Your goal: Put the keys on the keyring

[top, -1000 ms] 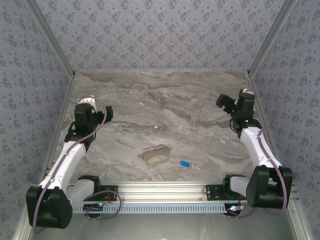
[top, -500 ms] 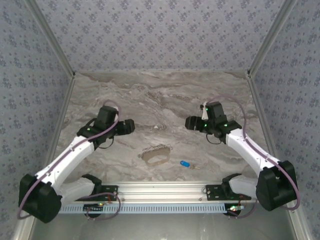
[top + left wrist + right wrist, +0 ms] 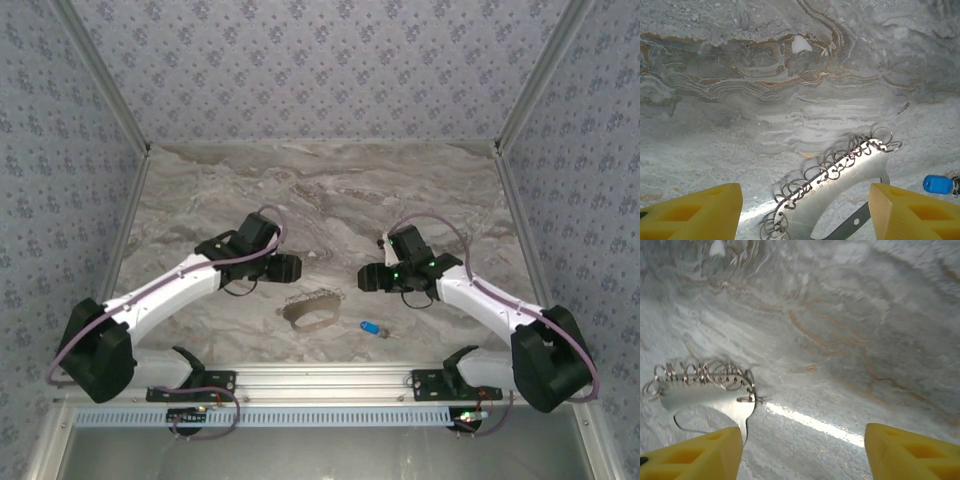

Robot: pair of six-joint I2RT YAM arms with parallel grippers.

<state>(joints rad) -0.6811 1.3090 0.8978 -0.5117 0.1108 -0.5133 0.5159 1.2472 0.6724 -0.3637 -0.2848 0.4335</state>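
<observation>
two grippers on approach, left gripper (image 3: 290, 268) at eleven o'clock and right gripper (image 3: 366, 279) at two o'clock of the keyring (image 3: 312, 308), fingers apart and empty; blue-headed key (image 3: 369, 328), at four o'clock, probably needs pinching next.

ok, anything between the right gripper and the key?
Nothing visible. Just bare marble lies between the key and the right gripper, whose jaws are open. The keyring sits off to the key's left, not touching it.
</observation>
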